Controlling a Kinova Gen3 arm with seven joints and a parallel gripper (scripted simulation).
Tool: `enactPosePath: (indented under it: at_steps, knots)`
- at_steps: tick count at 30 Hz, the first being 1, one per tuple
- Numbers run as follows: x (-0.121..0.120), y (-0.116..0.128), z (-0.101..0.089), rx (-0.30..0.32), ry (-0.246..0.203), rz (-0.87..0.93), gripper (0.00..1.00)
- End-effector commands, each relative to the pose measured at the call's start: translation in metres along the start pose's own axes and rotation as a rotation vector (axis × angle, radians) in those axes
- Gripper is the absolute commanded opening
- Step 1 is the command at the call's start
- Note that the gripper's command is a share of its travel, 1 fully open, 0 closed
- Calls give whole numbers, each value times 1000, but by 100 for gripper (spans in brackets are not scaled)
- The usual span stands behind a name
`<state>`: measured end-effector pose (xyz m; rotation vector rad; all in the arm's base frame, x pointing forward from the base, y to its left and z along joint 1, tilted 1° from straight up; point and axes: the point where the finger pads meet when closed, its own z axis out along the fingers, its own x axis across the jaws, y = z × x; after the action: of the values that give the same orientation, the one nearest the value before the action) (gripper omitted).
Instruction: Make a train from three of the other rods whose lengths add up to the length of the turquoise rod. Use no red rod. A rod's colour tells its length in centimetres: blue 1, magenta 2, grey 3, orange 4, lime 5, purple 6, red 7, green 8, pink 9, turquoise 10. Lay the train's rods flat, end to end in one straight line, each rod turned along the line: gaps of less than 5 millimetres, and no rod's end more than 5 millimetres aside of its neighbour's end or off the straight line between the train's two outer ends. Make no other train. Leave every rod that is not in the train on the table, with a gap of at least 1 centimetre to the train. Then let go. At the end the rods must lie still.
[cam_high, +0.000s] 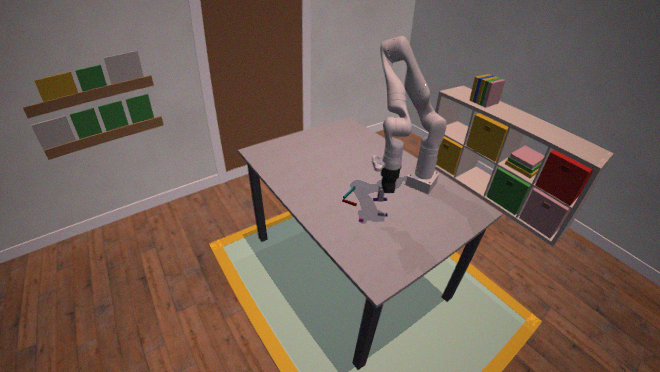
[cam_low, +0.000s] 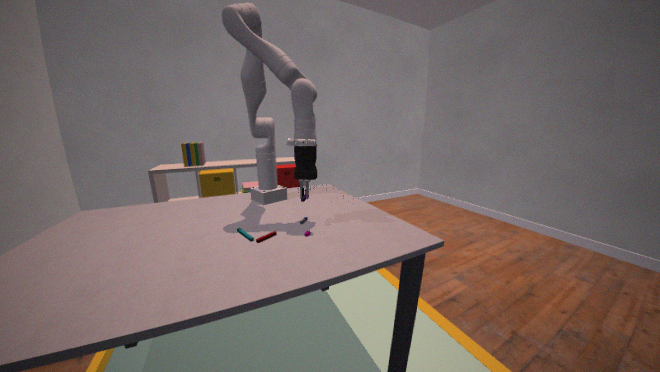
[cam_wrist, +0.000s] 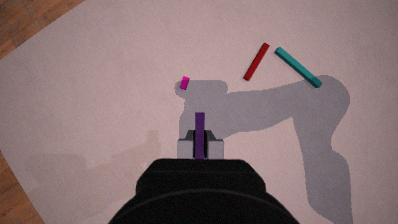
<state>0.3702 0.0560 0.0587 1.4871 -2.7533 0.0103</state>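
Overhead, the gripper (cam_wrist: 200, 145) pinches one purple rod (cam_wrist: 200, 134) above the table (cam_high: 320, 150); one turquoise rod (cam_wrist: 298, 66), one red rod (cam_wrist: 256, 61) and one magenta rod (cam_wrist: 185, 82) lie flat; cube shelf (cam_high: 520, 116) holds five fabric bins; no writing is legible.

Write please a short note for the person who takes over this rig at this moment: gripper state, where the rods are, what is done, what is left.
Gripper: shut on the purple rod, held above the table, not yet set down.
On the table: turquoise rod and red rod, close together at one end; magenta rod alone; a small grey and blue pair near the magenta one.
Done: purple rod picked up. No train laid yet.
Left: 6 + 3 + 1 seems the plan. Lay purple in line with grey and blue, ends close, away from the others, then let go.
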Motion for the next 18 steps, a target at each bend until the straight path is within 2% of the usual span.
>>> enactPosePath:
  at_steps: [1,4,18]
  knots:
    - [6,-15,-3,9,-16,82,24]
    - [21,-28,-4,10,-18,197,24]
    - [21,-27,-3,9,-16,192,24]
